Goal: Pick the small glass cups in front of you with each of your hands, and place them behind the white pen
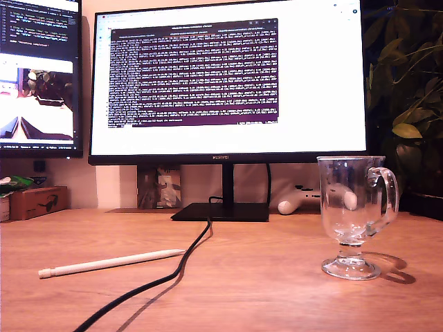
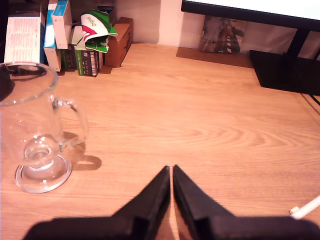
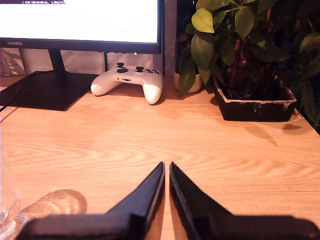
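1. Right now nothing is lifted: this is the approach step, before any grasp. My first hand [image 2: 172, 172] has its two fingers pressed together tip to tip, holding nothing, and hangs over bare worktop [image 2: 200, 115].
2. My second hand [image 3: 167, 170] is the same, fingers closed on each other and empty, pointing across the wood toward the monitor stand [image 3: 37, 90] and a white game controller [image 3: 129, 80].
3. One glass cup [image 2: 35, 130] stands upright on its round foot beside my first hand, well apart from the fingertips, its loop handle turned toward the open worktop. The first wrist view also catches the tip of the white pen [image 2: 306, 207] at its edge.
4. In the exterior view a glass cup [image 1: 354, 214] stands upright at that view's right, handle facing further right, while the white pen lies flat near that view's left with a black cable [image 1: 169, 270] crossing the wood between them.
5. The second wrist view shows only a sliver of glass [image 3: 6, 210] at its edge; I think that is the cup near my second hand, but too little shows to be sure.
6. Count: one pen, one cable, one controller, one potted plant [image 3: 250, 55], two monitors in the exterior view. No single view shows more than one cup.
7. Next, as I judge it, each hand must spread its fingers, swing sideways to its cup and close on the bowl or stem before carrying it past the pen toward the monitor.
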{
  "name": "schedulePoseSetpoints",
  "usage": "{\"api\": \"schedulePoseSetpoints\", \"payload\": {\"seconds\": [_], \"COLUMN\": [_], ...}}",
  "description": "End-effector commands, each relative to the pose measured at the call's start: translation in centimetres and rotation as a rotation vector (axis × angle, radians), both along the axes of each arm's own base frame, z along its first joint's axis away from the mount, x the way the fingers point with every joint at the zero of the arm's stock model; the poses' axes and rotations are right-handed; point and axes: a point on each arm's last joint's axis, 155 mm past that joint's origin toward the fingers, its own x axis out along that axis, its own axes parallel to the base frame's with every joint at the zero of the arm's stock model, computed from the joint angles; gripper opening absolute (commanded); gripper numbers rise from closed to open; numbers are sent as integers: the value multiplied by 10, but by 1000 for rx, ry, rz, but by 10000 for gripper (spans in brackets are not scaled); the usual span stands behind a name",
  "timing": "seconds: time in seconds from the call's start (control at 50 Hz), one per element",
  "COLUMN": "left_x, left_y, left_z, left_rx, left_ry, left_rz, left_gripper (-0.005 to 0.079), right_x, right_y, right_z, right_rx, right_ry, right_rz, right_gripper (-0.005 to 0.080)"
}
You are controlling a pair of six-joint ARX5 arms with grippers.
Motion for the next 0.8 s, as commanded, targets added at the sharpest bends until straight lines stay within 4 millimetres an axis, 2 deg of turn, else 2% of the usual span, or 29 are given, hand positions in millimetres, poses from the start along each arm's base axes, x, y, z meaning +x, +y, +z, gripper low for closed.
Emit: {"api": "schedulePoseSetpoints", "payload": {"seconds": [0.0, 0.46, 0.58, 0.7, 0.78], "left_x": [-2, -2, -1, -2, -2], "left_y": [-1, -1, -2, -12, -18], "left_z": [-14, -14, -12, -11, -8], "left_rx": [-3, -3, -23, -192, -270], "left_ry": [37, 35, 29, 44, 40], "left_rz": [-4, -4, -2, -7, -16], "left_gripper": [-11, -11, -11, -11, -11], "right_x": [0, 0, 0, -1, -4], "right_y": [1, 2, 10, 21, 38], "right_z": [0, 0, 1, 3, 4], "right_rx": [3, 24, 185, 410, 557], "right_ry": [-7, -7, 1, 21, 56], "right_rz": [1, 3, 21, 48, 113], "right_gripper": [-10, -10, -10, -11, -10]}}
